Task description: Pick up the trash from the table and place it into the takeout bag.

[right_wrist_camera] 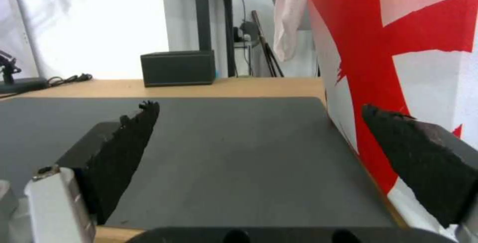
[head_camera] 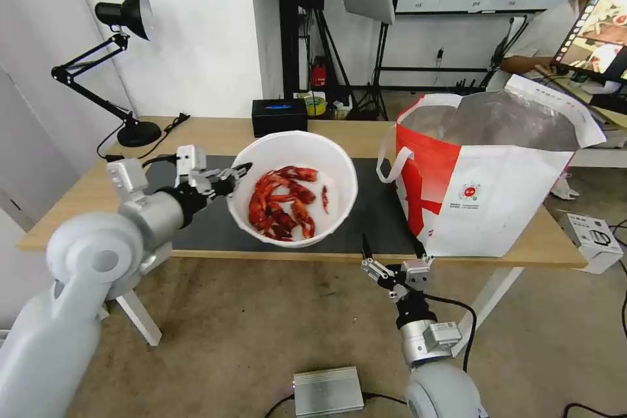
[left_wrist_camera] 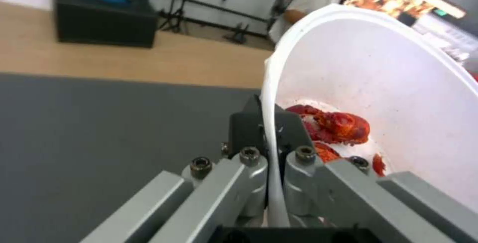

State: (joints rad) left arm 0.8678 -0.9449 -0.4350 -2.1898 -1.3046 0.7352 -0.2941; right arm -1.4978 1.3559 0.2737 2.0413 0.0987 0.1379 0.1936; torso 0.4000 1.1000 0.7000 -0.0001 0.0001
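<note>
My left gripper (head_camera: 239, 174) is shut on the rim of a white bowl (head_camera: 326, 157) of red shells (head_camera: 281, 206), holding it lifted and tilted above the dark grey mat (head_camera: 372, 215) of the table (head_camera: 78, 202). In the left wrist view the fingers (left_wrist_camera: 294, 131) pinch the thin white rim of the bowl (left_wrist_camera: 388, 71), red shells (left_wrist_camera: 343, 125) lying inside. The takeout bag (head_camera: 496, 189), white with a red side panel and foil lining, stands open at the table's right. My right gripper (head_camera: 393, 253) is open, low at the table's front edge beside the takeout bag (right_wrist_camera: 398, 49).
A black desk lamp (head_camera: 124, 19) stands at the table's back left. A black box (head_camera: 279, 116) sits at the back edge. A grey box (head_camera: 326, 390) lies on the floor in front. A white device (head_camera: 594, 238) sits off the table's right end.
</note>
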